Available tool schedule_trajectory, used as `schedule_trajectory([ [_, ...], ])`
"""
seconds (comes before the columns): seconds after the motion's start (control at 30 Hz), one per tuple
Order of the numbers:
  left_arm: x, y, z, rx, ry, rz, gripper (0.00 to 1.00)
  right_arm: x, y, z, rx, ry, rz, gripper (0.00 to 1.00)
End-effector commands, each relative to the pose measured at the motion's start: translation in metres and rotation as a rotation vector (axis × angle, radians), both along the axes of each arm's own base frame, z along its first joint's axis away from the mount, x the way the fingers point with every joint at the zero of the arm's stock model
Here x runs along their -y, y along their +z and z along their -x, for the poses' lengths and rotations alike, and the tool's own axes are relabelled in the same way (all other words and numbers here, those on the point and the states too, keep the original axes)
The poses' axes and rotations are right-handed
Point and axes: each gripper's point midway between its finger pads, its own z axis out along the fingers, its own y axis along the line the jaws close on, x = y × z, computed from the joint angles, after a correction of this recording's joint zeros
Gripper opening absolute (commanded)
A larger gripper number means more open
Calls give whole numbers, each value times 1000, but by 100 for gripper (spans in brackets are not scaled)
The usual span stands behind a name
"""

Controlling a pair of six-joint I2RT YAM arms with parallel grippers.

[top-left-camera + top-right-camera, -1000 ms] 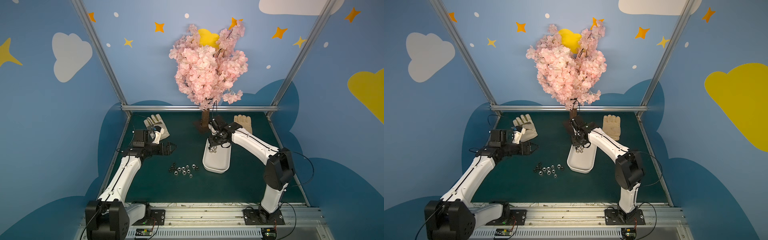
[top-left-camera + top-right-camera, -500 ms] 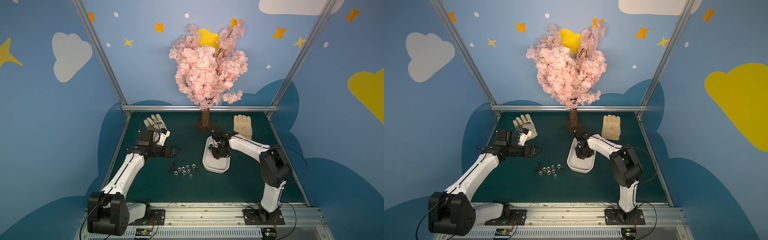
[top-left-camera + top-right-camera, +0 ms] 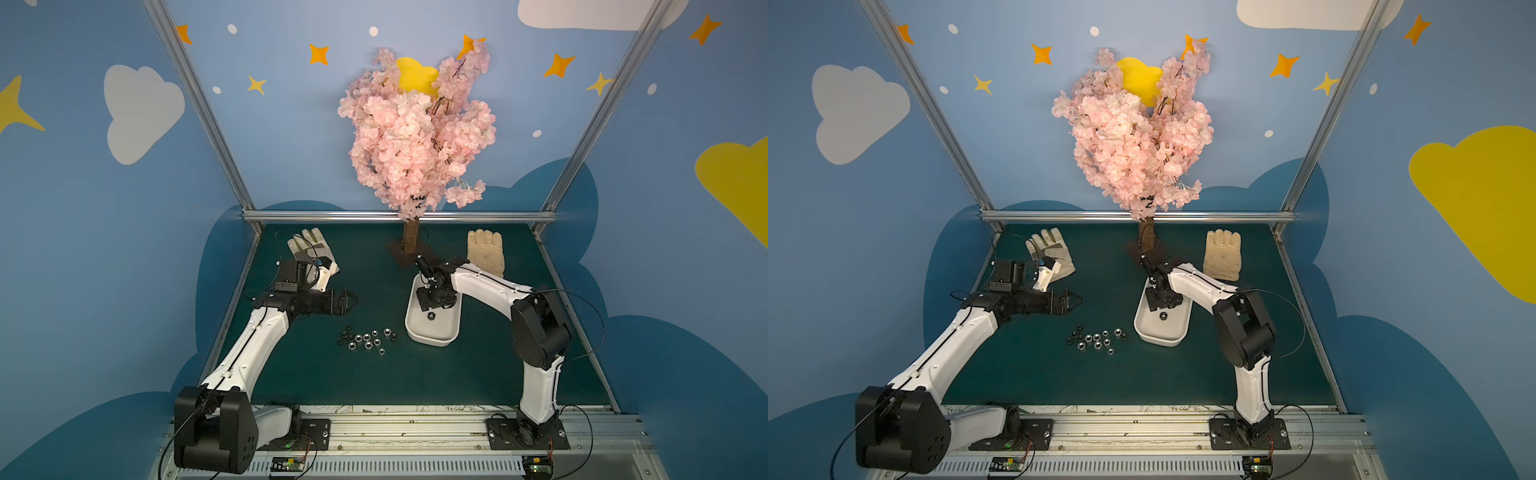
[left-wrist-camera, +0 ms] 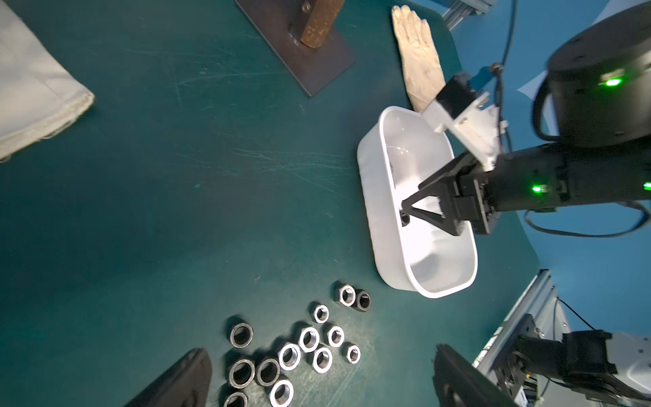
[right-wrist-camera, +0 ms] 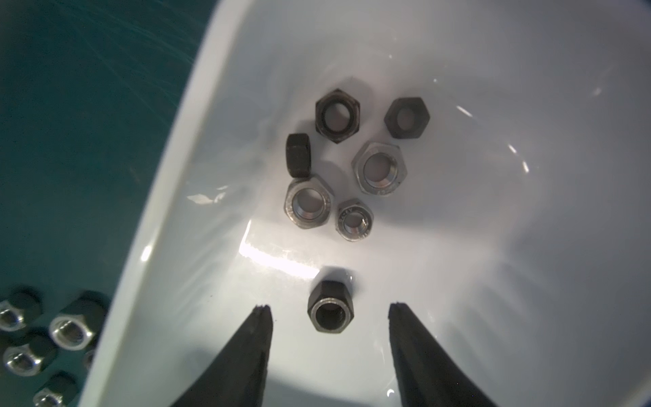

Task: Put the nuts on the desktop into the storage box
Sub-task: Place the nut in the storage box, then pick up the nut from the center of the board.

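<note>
Right tool [image 5: 330, 306] sits low in the box [image 3: 432, 341], right of centre in a top view, jaws partly apart, holding nothing, likely to free the black nut [image 5: 330, 313] between them; left tool [image 3: 352, 300] hovers wide open, empty, by the nuts [image 3: 368, 338] on the table [image 3: 457, 382].

In both top views, all but one black nut [image 3: 431, 316] in the storage box [image 3: 436, 334] are hidden under the right pincer [image 3: 432, 308]. In the right wrist view, the loose nuts [image 5: 67, 331] on the surface [image 5: 53, 141] are blurred and cropped. The fingers [image 4: 176, 380] of the left pincer [image 4: 320, 349] are cut off in the left wrist view.
</note>
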Motion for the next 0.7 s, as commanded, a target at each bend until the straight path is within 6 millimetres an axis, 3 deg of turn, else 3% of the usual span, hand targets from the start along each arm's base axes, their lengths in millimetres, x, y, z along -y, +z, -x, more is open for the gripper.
schedule_trajectory([
  [0.0,-8,11,-3,46,26,-43,100,-14,49,4,105,63,-26,60],
  [0.1,-9,14,-4,53,36,-35,100,-47,66,20,121,198,-84,60],
  [0.2,-10,15,-4,52,39,-25,100,-72,68,35,120,294,-115,60],
  [0.47,-14,15,-6,47,59,-22,100,-116,43,77,34,476,-137,58],
  [0.67,-16,14,-7,43,65,-19,100,-127,11,90,-30,523,-66,58],
])
